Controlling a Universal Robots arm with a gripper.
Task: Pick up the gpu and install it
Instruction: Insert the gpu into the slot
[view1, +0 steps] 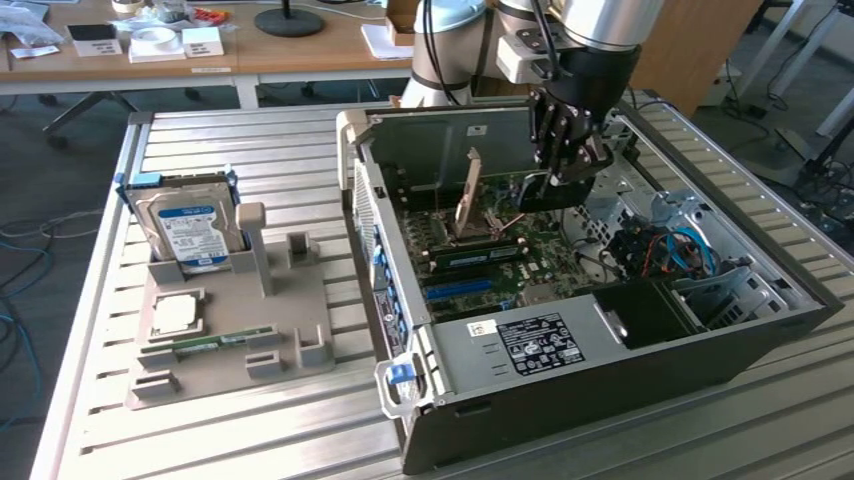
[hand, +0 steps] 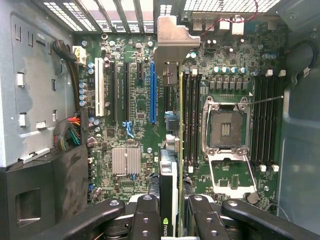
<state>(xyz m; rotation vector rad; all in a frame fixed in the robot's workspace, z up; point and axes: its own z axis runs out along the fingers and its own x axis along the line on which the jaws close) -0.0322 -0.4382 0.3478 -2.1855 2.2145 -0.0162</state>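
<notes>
Fingers of the gripper lay nearest the wrist camera, closed partway on the gpu, which was gripped edge-on between them. From the grip the card ran to its metal bracket, which stood near the slotted wall of the case. The gpu was positioned over the motherboard, between the blue slot and the memory slots, parallel to both. Whether its lower edge was seated in a slot could not be told. The open CPU socket lay on the far side of the memory slots from the card. In the exterior view the case lay on its side, open upward, on the slatted table. The arm reached down into it, and the gripper held the gpu upright above the motherboard. On the exterior view's left, well apart from the case, a grey holder carried the hard drive, standing upright, and a green memory stick, lying flat.
</notes>
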